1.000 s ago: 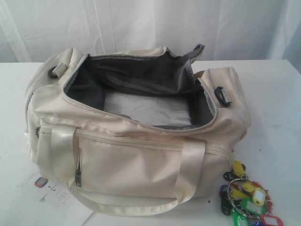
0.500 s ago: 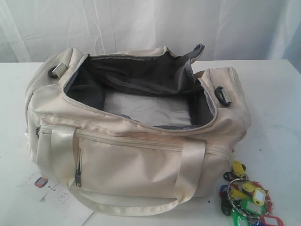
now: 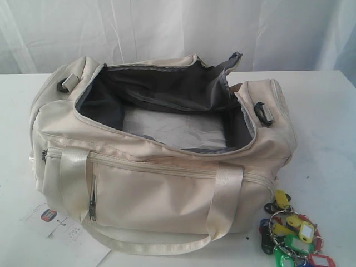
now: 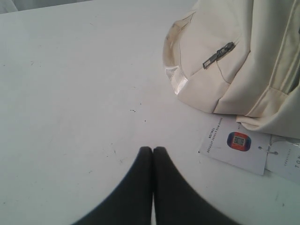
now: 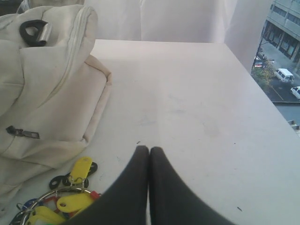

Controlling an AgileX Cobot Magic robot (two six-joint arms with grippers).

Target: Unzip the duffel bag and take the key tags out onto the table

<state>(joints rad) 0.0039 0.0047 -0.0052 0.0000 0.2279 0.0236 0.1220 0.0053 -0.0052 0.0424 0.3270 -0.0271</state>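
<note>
1. Find the key tags (image 3: 292,236) already out on the desk (image 3: 322,122), heaped close to the right front corner of the duffel bag (image 3: 161,183) and partly cut off by the lower edge of the exterior view.
2. Expect the bunch to handle light but loose and rattly: hard, smooth plastic tabs on thin metal rings, probably slippery and prone to swinging. Better taken by a ring, or by pinching one flat tab across its faces, than by grabbing the whole heap.
3. Expect the duffel bag to be soft, floppy and probably light. Stands unzipped with the top gaping, showing only dark lining and a pale base panel inside. Better held by a webbing handle than by slack fabric.
4. Note the left fingers (image 4: 153,152) pressed together and holding nothing, above bare desk near the bag's front corner and the white paper hang-tag (image 4: 236,143).
5. Note the right fingers (image 5: 149,151) likewise together and empty, above the desk just beside the key tags.
6. Set against the exterior views half a second and a second ago: no visible change. Bag, tags and hang-tag in the same places, with no arm in sight.
</note>
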